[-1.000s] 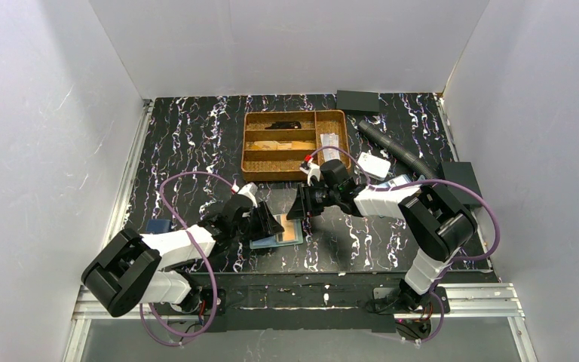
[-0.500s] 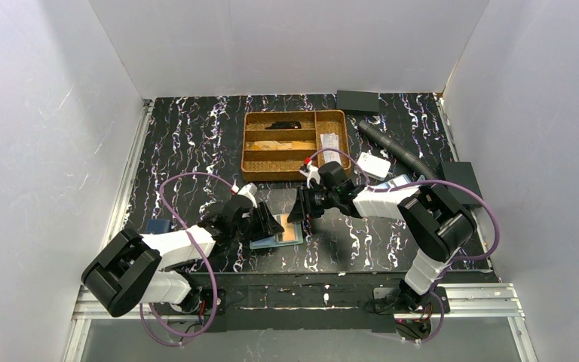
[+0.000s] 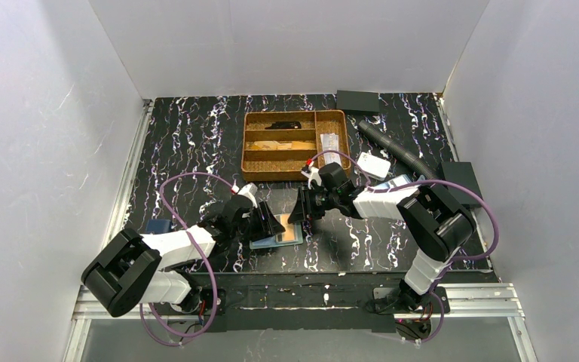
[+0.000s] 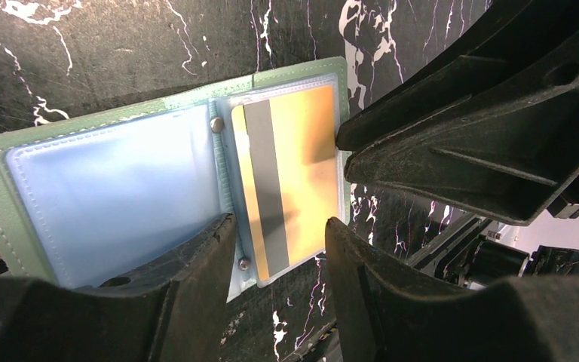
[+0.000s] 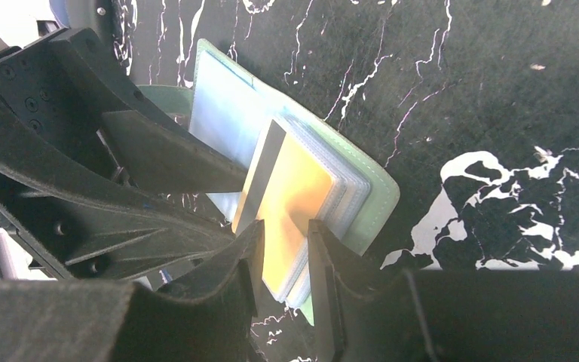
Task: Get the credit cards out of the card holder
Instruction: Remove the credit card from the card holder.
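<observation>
On the table [image 3: 196, 151], card holder [image 4: 113, 181] lying open, left gripper [image 4: 279, 226] half open over its pockets, right gripper [image 5: 285, 226] narrow around edge of gold card [image 5: 294, 188], grip uncertain.

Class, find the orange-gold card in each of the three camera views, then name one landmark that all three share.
Top external: the orange-gold card sits low centre, on the right half of the teal card holder.
Left wrist: centre-right, with its grey stripe on the left.
Right wrist: centre, stripe at its upper left.
Shared landmark: the teal card holder beneath the card.
</observation>
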You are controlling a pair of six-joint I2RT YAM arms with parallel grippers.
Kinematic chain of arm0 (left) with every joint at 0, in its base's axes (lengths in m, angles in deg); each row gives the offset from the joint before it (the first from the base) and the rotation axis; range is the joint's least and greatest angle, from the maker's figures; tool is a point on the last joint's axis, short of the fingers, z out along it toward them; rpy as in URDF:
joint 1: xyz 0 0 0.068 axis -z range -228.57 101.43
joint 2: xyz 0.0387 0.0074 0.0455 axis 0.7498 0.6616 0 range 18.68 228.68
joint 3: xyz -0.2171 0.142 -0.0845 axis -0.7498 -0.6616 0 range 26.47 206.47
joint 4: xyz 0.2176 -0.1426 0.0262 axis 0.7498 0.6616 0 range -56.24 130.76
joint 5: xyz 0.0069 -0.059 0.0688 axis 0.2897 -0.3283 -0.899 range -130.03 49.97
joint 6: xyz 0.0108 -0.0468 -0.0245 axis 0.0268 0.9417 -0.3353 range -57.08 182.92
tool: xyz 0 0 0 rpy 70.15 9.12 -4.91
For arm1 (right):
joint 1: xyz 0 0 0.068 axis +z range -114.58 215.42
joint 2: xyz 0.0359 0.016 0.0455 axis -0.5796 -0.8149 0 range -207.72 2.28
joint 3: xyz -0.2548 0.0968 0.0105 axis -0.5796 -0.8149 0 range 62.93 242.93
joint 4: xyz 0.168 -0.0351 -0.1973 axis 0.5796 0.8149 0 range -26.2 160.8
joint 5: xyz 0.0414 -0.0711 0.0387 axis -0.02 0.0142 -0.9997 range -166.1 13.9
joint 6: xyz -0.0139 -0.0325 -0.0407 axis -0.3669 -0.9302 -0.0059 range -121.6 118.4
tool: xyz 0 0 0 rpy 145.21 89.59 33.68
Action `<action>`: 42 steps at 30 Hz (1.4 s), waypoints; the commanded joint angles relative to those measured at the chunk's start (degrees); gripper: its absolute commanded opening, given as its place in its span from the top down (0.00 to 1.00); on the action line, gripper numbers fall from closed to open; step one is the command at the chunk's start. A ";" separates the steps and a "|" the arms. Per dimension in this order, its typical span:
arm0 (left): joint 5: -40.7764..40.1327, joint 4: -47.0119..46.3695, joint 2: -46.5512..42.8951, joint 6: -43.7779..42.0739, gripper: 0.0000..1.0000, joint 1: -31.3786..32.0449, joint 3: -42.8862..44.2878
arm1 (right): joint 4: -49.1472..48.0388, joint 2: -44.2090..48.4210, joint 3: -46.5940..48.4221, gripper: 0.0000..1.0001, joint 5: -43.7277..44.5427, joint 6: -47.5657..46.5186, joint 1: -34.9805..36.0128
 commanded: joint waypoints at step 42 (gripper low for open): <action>-6.84 -2.12 2.34 9.22 0.50 0.01 -7.39 | 0.39 -7.93 3.17 0.91 -4.16 -4.68 0.56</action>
